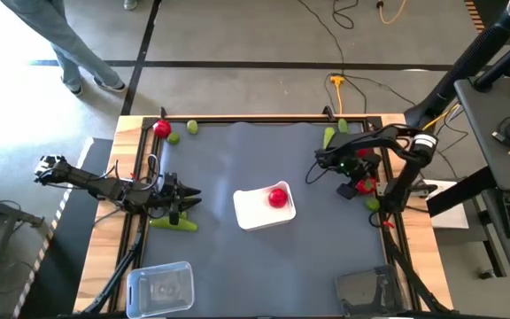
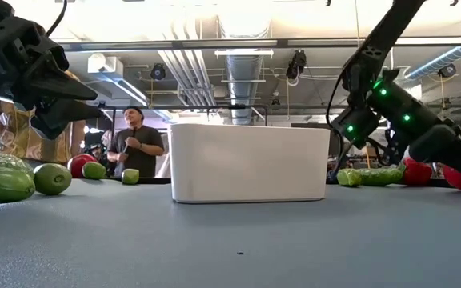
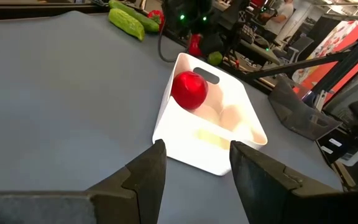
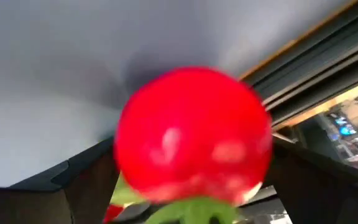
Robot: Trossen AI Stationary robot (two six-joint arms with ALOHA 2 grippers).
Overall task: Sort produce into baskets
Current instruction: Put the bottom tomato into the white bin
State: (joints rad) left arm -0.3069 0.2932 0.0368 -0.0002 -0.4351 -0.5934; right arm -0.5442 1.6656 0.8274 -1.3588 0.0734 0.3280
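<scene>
- Three trays sit on the grey matte table (image 1: 228, 168), which has a pale wooden rim: an opaque white tray (image 1: 257, 213) near the middle, a clear tray (image 1: 159, 289) at the near left corner, and a dark tray (image 1: 367, 291) at the near right corner. All are shallow rectangles with rounded corners.
- Left gripper (image 1: 189, 200): low over the left side of the table, facing the white tray. In the left wrist view its dark fingers (image 3: 148, 177) stand well apart with nothing between them.
- Right gripper (image 1: 364, 183): near the right edge, with green lights on its body. The right wrist view shows its jaws on either side of a glossy red tomato (image 4: 193, 135), closing on it; the fruit has a green calyx below.
- Cucumbers: one long, bumpy, green cucumber (image 1: 173, 224) lies just beside the left gripper; another (image 1: 328, 137) lies at the far right.
- Second tomato (image 1: 278, 198): smooth and round, inside the white tray toward its right end, resting against the wall with the handle slot.
- Third tomato (image 1: 161, 128): at the far left corner, near two limes (image 1: 174, 137) that are small, round and light green.
- One more lime (image 1: 374, 204) lies by the right edge, just beside the right gripper.
</scene>
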